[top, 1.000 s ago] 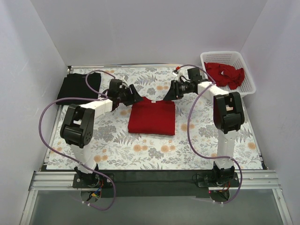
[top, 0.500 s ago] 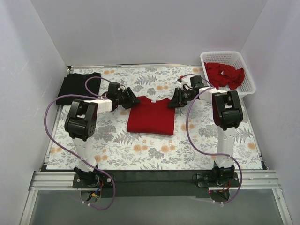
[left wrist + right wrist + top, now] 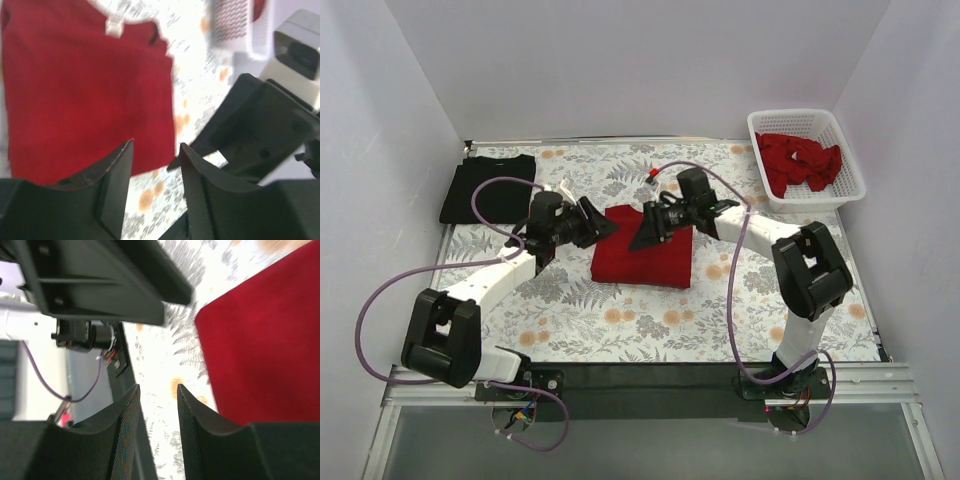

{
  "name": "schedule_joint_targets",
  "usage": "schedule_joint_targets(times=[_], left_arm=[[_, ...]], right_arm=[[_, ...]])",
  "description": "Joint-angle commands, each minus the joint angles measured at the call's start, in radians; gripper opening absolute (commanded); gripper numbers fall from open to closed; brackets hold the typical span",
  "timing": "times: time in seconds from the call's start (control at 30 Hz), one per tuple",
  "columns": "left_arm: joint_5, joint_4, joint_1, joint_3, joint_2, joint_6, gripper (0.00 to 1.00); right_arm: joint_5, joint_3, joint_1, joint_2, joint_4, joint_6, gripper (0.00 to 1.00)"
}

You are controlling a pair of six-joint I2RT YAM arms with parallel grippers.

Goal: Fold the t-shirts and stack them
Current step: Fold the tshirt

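Worktop [image 3: 650,325]: a floral-patterned cover; the folded red t-shirt lies at about its middle, and every place below is given from that shirt.
Folded red t-shirt [image 3: 660,262]: a flat, squarish fold. The left wrist view shows its collar and small white neck label [image 3: 113,27] on the far edge.
Left tool [image 3: 608,222]: at the shirt's far left corner, pointing in across it. The left wrist view shows its fingers [image 3: 117,170] a little apart, with only red cloth and worktop in the gap. Whether it touches the cloth I cannot tell.
Right tool [image 3: 638,238]: over the shirt's far half, reaching in from the right, its tip close to the left tool. In the right wrist view its fingers [image 3: 192,410] are slightly spread and grip nothing.
Black t-shirt [image 3: 488,187]: lying flat, well apart from the red shirt, far and to its left, at the worktop's far left corner.
Basket [image 3: 807,117]: a white lattice, far and to the right of the red shirt, off the worktop's far right corner.
Red t-shirts in the basket [image 3: 800,162]: a crumpled heap.
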Motion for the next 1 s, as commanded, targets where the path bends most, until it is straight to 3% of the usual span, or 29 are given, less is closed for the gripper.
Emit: schedule_joint_targets(times=[0.0, 0.17, 0.4, 0.6, 0.77, 0.97], left_arm=[[-0.017, -0.071, -0.009, -0.084, 0.035, -0.05, 0.37], [-0.03, -0.057, -0.009, -0.098, 0.17, -0.055, 0.22], [-0.091, -0.066, 0.001, -0.15, 0.238, -0.072, 0.13], [-0.091, -0.081, 0.014, -0.15, 0.222, -0.067, 0.11], [-0.088, -0.098, 0.014, -0.142, 0.215, -0.063, 0.11], [-0.096, -0.112, 0.014, -0.149, 0.208, -0.056, 0.11]], right_arm=[[-0.037, -0.04, 0.045, 0.068, 0.089, 0.077, 0.37], [-0.038, -0.028, 0.063, 0.229, 0.109, 0.078, 0.35], [-0.003, -0.08, 0.029, 0.343, 0.103, 0.061, 0.33], [-0.028, -0.118, -0.037, 0.222, 0.04, 0.011, 0.33], [-0.127, -0.149, -0.074, 0.133, -0.145, -0.124, 0.34], [-0.118, -0.262, -0.148, 0.13, -0.265, -0.279, 0.34]])
